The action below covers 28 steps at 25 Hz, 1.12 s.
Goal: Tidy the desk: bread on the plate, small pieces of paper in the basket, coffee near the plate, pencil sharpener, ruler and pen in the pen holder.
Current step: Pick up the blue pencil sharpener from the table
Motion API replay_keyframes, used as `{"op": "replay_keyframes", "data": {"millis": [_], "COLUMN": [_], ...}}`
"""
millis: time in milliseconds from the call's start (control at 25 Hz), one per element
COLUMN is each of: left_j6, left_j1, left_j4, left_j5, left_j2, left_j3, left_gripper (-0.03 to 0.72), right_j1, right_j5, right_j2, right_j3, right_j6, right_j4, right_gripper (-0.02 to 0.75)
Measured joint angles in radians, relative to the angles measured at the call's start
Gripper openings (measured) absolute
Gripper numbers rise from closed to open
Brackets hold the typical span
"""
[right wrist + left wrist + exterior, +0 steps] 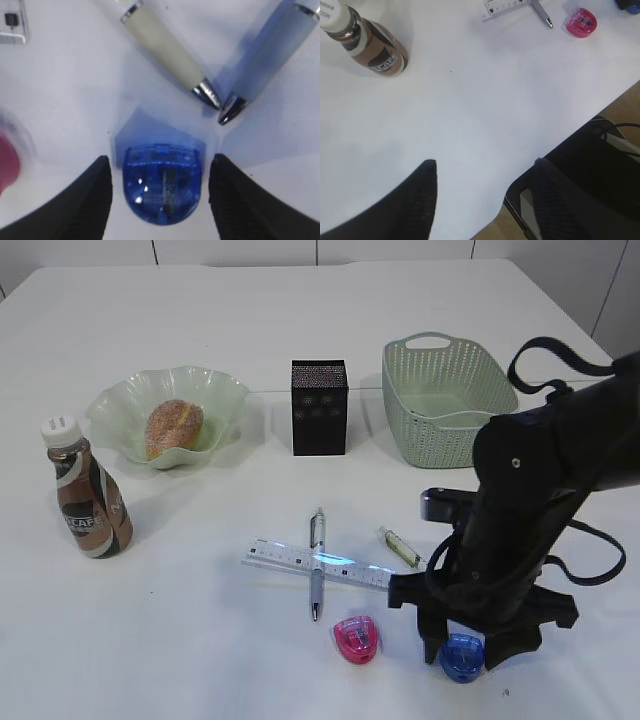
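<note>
Your coffee (89, 502) stands upright at centre left, its label only partly legible. Your ruler (318, 563) lies left-to-right at lower centre, crossed by the pen (317, 577). Your right gripper (159, 192) straddles the blue pencil sharpener (162, 182), fingers apart, untouching; your left gripper (482, 200) hangs apart.

Landmark: holder (319, 407), black mesh cup, upright mid-desk (200, 640). Plate (120, 405), wavy pale green glass, left of holder; bread (174, 428) lies in it, golden, sugar-dusted. Coffee (90, 502), brown/white label, white cap, upright, front-left of holder, near plate. Basket (447, 395), sage green, woven-look, just right of holder. Ruler (300, 562), clear, flat, in front of holder; pen (317, 575) lies crossed over it. Pink sharpener (356, 638) further front; blue sharpener (162, 182) front-right, between open pincer (160, 195) tips, apart from both. Second pen (400, 547), pale barrel, right of ruler.
</note>
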Motion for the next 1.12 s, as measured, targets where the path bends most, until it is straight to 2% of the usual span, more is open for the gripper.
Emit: {"op": "replay_keyframes", "data": {"millis": [120, 1120], "left_j6": [0.0, 0.0], "left_j1": [0.0, 0.0], "left_j4": [0.0, 0.002], "left_j5": [0.0, 0.0], "left_j2": [0.0, 0.0], "left_j3": [0.0, 0.0], "left_gripper": [0.42, 0.415], "right_j1": [0.041, 0.041], "right_j5": [0.017, -0.017], "right_j2": [0.0, 0.0], "right_j3": [0.0, 0.0], "right_j6": [-0.015, 0.042], "right_j4": [0.01, 0.0], "right_gripper": [0.469, 0.464]}}
